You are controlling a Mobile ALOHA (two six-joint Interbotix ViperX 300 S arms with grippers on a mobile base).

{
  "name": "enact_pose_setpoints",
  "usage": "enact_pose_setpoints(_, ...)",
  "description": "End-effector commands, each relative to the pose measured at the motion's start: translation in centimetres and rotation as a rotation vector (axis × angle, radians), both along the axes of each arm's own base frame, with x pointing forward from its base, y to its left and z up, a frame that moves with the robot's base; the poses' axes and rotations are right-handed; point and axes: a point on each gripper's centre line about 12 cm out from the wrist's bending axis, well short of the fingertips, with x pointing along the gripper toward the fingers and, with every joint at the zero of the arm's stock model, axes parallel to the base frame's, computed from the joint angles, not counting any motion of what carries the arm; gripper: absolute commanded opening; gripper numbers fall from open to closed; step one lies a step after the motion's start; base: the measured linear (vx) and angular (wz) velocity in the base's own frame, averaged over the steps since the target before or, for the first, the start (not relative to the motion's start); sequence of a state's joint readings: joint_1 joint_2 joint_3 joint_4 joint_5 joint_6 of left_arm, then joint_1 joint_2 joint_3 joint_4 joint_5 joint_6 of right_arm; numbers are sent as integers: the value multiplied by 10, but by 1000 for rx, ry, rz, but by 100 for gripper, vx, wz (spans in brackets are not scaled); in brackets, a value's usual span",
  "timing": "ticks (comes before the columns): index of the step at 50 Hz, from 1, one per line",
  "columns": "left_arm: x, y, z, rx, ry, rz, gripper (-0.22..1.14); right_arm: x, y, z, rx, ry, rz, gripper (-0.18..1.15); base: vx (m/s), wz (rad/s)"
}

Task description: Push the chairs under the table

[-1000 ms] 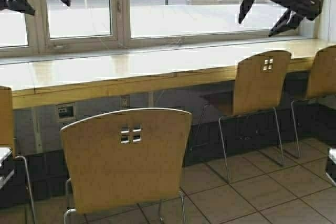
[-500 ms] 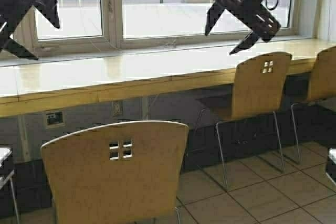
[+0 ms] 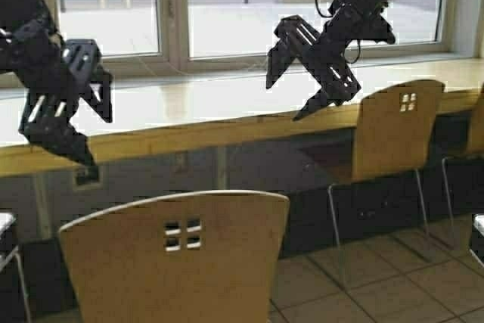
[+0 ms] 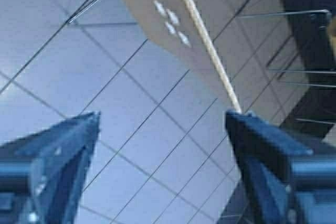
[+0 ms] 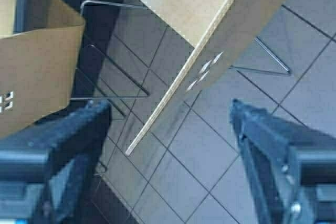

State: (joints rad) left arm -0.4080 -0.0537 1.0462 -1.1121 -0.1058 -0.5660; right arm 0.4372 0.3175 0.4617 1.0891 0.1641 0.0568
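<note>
The nearest chair [image 3: 174, 255] stands in front of me with its backrest toward me, away from the table [image 3: 227, 115]. A second chair [image 3: 393, 130] at the right has its seat under the table's edge, and a third chair [image 3: 476, 122] shows at the far right. My left gripper [image 3: 98, 141] hangs open above and left of the near chair. My right gripper [image 3: 284, 100] is open above the table, right of centre. Both wrist views look down on the near chair's backrest [image 4: 173, 24] [image 5: 210, 45] between open fingers [image 4: 68, 145] [image 5: 262, 140], with nothing held.
Large windows [image 3: 302, 5] run behind the table. A wall socket [image 3: 85, 177] sits below the table top at the left. The floor is tiled [image 3: 363, 293]. A white-edged thing [image 3: 4, 225] is at the left border and a dark one [image 3: 476, 240] at the right border.
The robot has moved toward the table, and the near chair now sits lower and larger in the high view. Both arms have come down from the top of the view, grippers still open.
</note>
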Motion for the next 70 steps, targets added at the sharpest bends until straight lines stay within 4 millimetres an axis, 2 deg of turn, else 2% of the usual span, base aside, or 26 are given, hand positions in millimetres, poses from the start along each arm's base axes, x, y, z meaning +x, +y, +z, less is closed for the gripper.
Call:
enact_pose_setpoints(1,22,-29,-17,-17,47,-33,101,3,2,0,5,-6,-17,100,14,10)
enact_pose_setpoints(10,23,-36,-47,-14,135,7,101,3,-1,-18,3,35,-43,100,12,8)
enact_pose_setpoints(21,27,-37,-66,-23,188,75,101,11,3,-47,35,111,-95,100,11,7)
enact_pose_setpoints(34,56,-52,-98,-17,208,98,101,25,10,-90,40,179,-113,100,5,4)
enact_pose_setpoints(43,75,-61,-112,-34,208,126,101,40,20,-112,76,214,-118,100,2,2)
enact_pose_setpoints(59,100,-52,-133,-41,215,176,101,52,20,-151,102,268,-153,100,0,0)
enact_pose_setpoints(70,107,-50,-145,-42,227,184,101,53,25,-173,129,313,-158,100,0,0)
